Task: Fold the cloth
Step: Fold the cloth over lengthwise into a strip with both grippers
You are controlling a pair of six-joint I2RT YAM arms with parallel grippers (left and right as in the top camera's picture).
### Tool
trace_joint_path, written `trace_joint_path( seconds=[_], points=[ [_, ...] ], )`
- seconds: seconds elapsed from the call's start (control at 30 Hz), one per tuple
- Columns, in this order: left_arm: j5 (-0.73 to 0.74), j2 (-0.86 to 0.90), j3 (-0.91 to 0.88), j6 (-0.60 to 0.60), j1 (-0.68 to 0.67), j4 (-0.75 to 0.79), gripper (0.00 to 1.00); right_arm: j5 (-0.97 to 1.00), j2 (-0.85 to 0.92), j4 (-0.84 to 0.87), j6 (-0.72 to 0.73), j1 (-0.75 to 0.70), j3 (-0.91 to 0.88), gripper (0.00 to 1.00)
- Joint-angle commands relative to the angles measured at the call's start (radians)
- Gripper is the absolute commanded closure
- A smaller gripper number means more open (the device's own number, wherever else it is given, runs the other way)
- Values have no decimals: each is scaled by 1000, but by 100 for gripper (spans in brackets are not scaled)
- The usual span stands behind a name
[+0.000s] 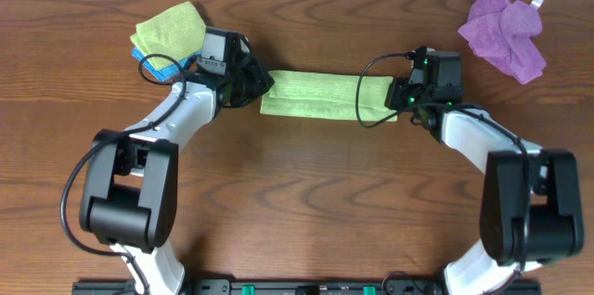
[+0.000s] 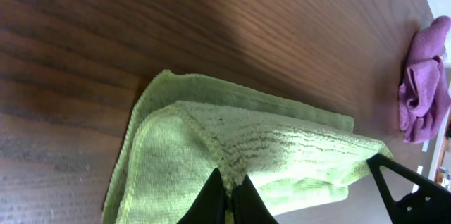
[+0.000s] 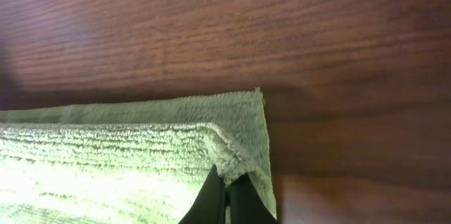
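Note:
A light green cloth (image 1: 320, 96) lies folded into a long strip at the middle of the table. My left gripper (image 1: 252, 85) is shut on the top layer at its left end, seen in the left wrist view (image 2: 229, 182) pinching the green cloth (image 2: 211, 146). My right gripper (image 1: 401, 96) is shut on the top layer at the right end, seen in the right wrist view (image 3: 227, 182) pinching the corner of the cloth (image 3: 127, 160). The lower layer lies flat on the wood under both pinched corners.
A purple cloth (image 1: 506, 28) lies crumpled at the back right and shows in the left wrist view (image 2: 423, 90). A folded green cloth on a blue one (image 1: 169, 31) lies at the back left, close behind my left arm.

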Motion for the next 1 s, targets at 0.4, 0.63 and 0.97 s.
trace_joint_path(
  seconds=[0.4, 0.63, 0.97],
  points=[
    [-70, 77, -4, -12, 3, 30, 90, 28, 77, 19, 9, 2, 55, 99],
    [-104, 77, -4, 17, 4, 30, 78, 28, 77, 22, 9, 2, 55, 89],
    [-83, 60, 5, 23, 50, 30, 58, -32, 50, 16, 26, 2, 57, 44]
  ],
)
